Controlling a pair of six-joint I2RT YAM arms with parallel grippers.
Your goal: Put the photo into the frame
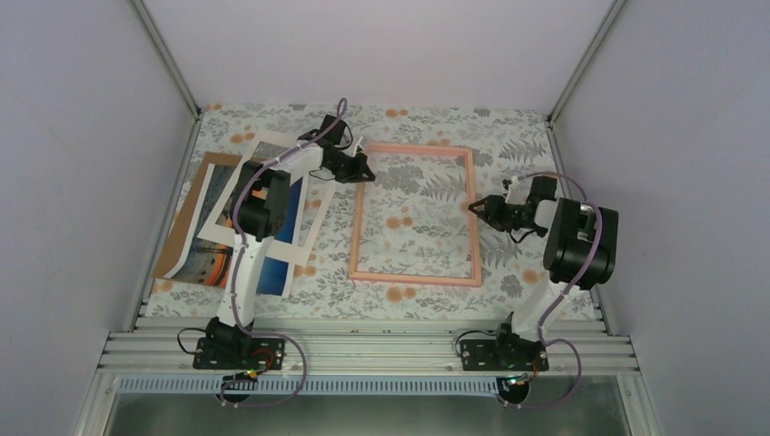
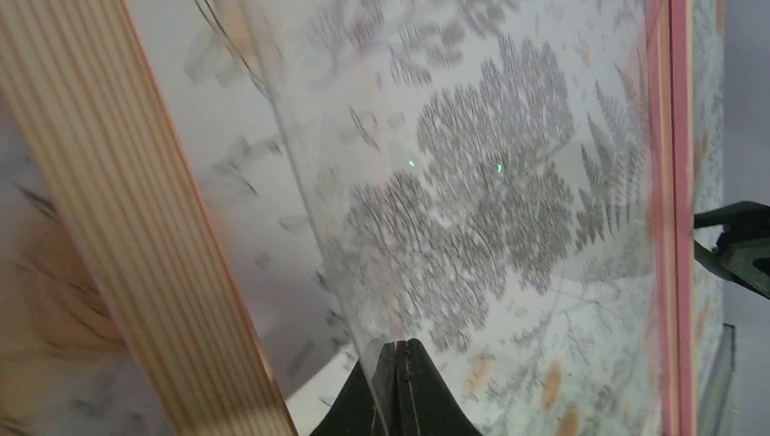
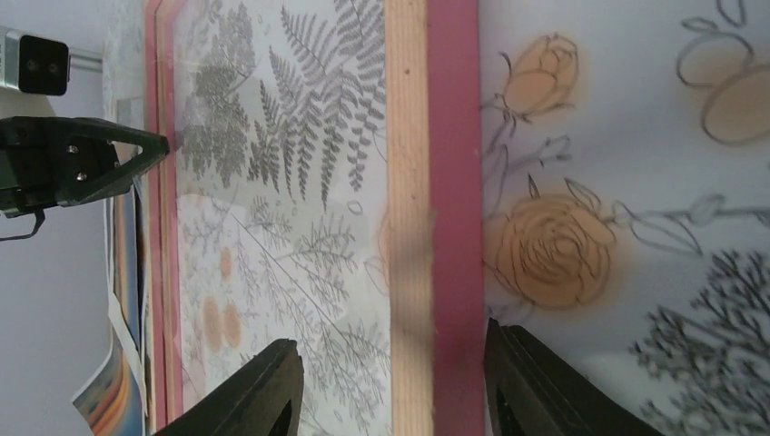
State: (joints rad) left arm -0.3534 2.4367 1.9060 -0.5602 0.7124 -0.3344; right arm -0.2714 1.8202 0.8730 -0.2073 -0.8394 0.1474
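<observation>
- The photo (image 1: 195, 257) lies at the left of the worktop (image 1: 545, 154), partly under a white mat (image 1: 309, 227) and well apart from the frame (image 1: 416, 277).
- Treat it as light, thin, glossy and easily creased; take its exposed near edge.
- Left fingers (image 2: 399, 391) are pinched together, apparently on a clear sheet (image 2: 309, 195).
- Right fingers (image 3: 263, 391) stand wide, astride the frame's right rail.

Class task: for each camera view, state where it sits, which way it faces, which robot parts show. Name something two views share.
Top external: above and behind the bases, looking down on the left arm, right arm, the frame, the photo.
Left wrist: on the left arm, looking across the frame; left gripper jaws shut on a clear sheet.
Right wrist: on the right arm, looking down; right gripper jaws open astride a frame rail.
Shared: each wrist view shows the other gripper.
</observation>
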